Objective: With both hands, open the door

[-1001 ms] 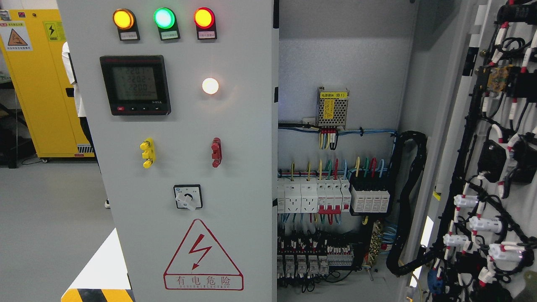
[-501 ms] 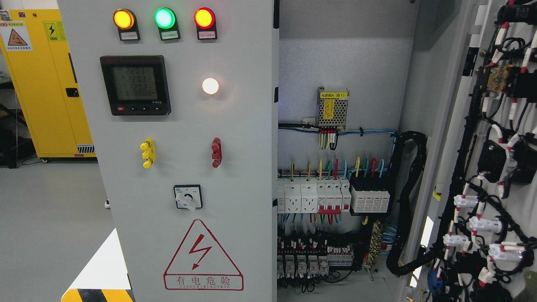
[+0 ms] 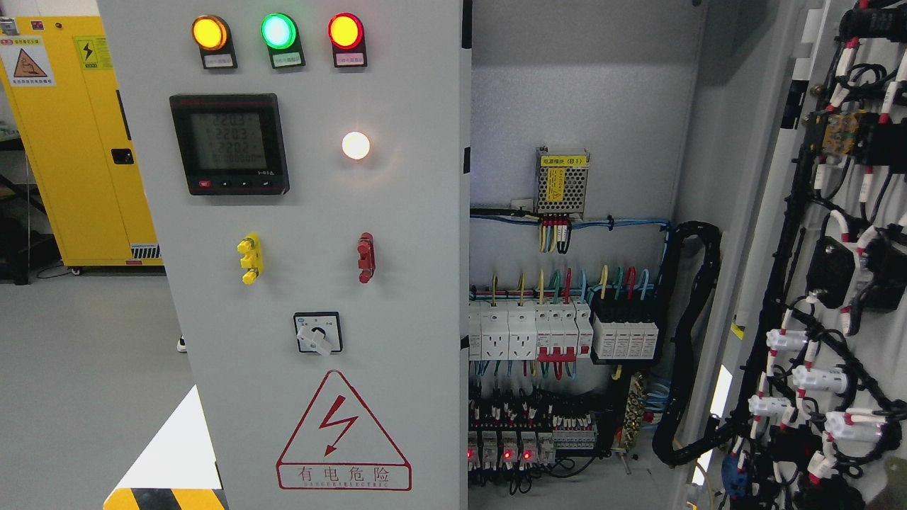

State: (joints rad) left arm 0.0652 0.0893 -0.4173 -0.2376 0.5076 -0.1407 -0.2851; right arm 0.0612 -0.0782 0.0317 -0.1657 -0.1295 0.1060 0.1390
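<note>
While the right door [image 3: 836, 283] stands swung open at frame right, the cabinet interior [image 3: 581, 142] shows circuit breakers [image 3: 538, 333] and wiring; neither hand is visible.

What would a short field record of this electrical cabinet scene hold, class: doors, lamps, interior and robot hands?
left door: grey metal panel door, facing the camera
right door: swung open, wiring-covered inner face showing
lamps: amber, green, red, white, all lit
interior: white circuit breakers
robot hands: none in view
</note>
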